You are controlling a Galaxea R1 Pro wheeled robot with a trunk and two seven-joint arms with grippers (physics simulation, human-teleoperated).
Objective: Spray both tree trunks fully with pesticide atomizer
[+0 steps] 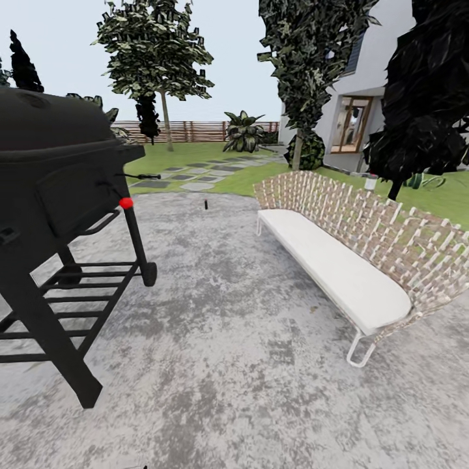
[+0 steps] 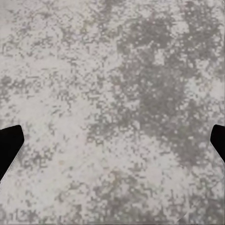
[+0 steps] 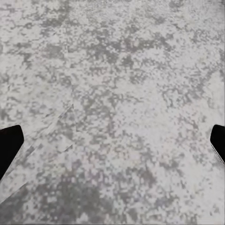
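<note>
the left gripper (image 2: 112, 140) has its jaws spread wide, the two dark fingertips (image 2: 9, 145) showing only at the opposite edges of the left wrist view, with nothing between them but mottled grey paving (image 2: 112, 70) some way below. the right gripper (image 3: 112, 143) is spread just as wide, released and empty, its fingertips (image 3: 9, 143) likewise at the edges of its own view above the same speckled grey ground, touching nothing. in the head view the paved patio (image 1: 215, 365) stretches ahead; a black barbecue grill (image 1: 58, 169) on a slatted stand is close on the left, with a red knob (image 1: 126, 203) at its corner, and a woven bench (image 1: 352, 254) with a white cushion runs along the right. beyond the paving lies the garden (image 1: 189, 153), a green lawn with grey stepping stones (image 1: 195, 177), closed off by a reddish slat fence (image 1: 195, 130) well away from both grippers. a small dark upright object (image 1: 206, 204) stands on the paving near the lawn's edge, too small to tell what it is. a leafy tree (image 1: 156, 52) with a thin trunk rises before the fence, dark narrow trees (image 1: 306, 65) stand nearer the white house (image 1: 365, 98) on the right.
</note>
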